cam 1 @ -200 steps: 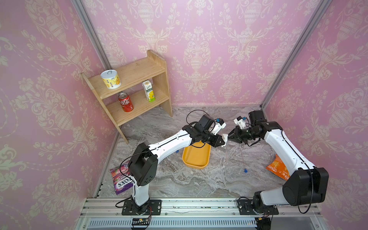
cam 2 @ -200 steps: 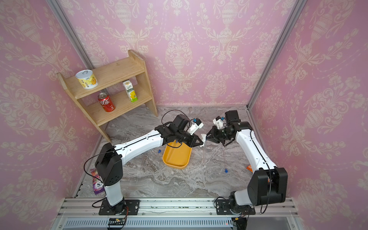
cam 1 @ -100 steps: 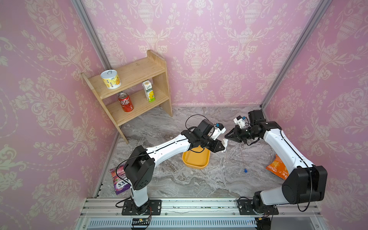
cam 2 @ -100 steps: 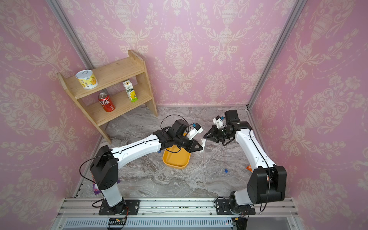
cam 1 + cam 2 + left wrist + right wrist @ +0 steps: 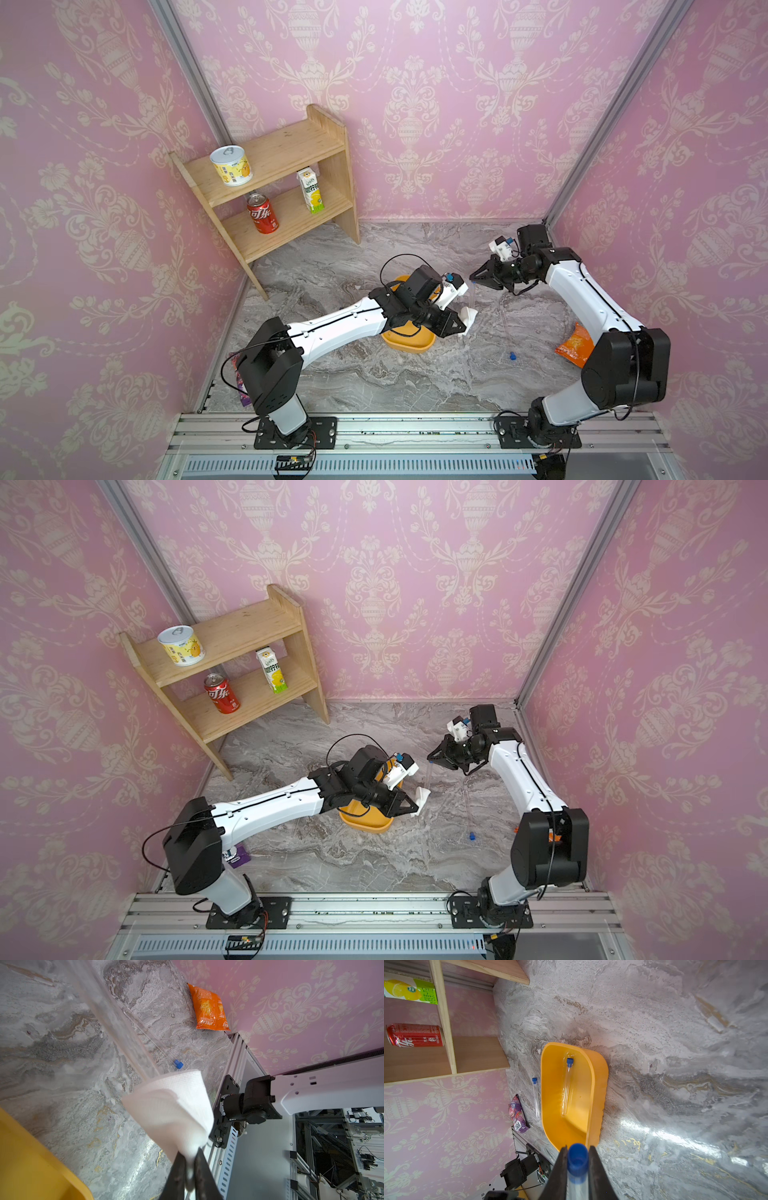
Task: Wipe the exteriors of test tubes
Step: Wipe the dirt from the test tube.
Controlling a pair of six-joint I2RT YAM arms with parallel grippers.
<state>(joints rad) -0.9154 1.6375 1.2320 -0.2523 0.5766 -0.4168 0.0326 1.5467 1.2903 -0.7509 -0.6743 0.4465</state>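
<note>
My left arm [image 5: 340,322] reaches out long and low across the middle. My left gripper [image 5: 462,328] has its jaws pinched tight on a white cloth [image 5: 172,1109]. My right arm [image 5: 582,291] goes up from its base, bends, and reaches in too. My right gripper [image 5: 475,276] squeezes a test tube [image 5: 576,1186] at its blue cap. My two grippers are near each other but do not touch.

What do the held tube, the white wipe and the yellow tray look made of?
Held tube: clear and glossy, glass or hard plastic, cannot tell which; the floor shows through it.
White wipe: soft nonwoven cloth or paper, going by its fine grid texture and limp folds.
Yellow tray: probably moulded plastic, smooth, even colour, rounded rim, soft sheen.
</note>
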